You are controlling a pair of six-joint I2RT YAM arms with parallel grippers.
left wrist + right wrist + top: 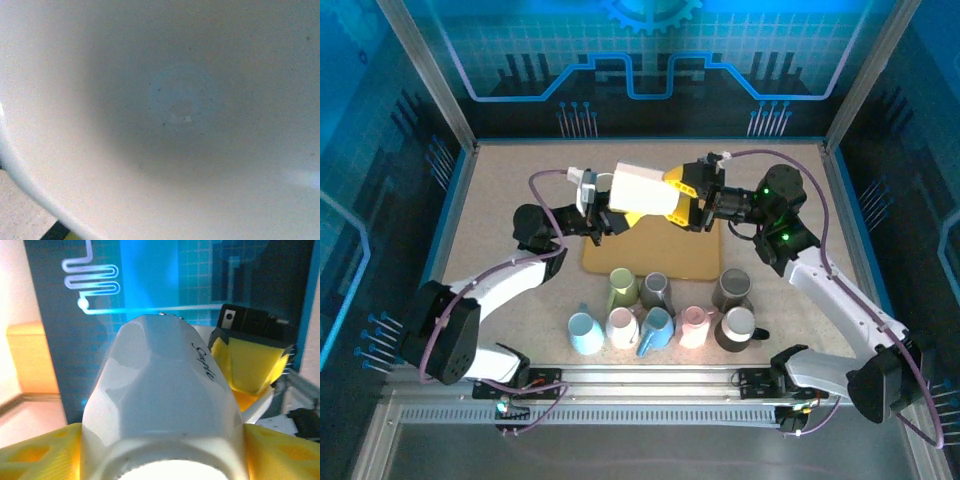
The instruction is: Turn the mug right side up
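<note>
Over the mat [700,262], right claw [678,198] lets go of mug [640,188]; left claw [603,212] holds it, wrist view shows mug's inside.

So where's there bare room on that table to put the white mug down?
Bare: the table along the back wall, plus its far-left and far-right corners. The board under the raised white mug looks mostly free. Crowded: the strip in front of the board, where the other mugs stand packed together.

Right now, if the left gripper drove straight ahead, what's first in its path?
The white mug: the left gripper sits at its mouth, its wrist camera staring at the inside bottom. Depth unclear.
</note>
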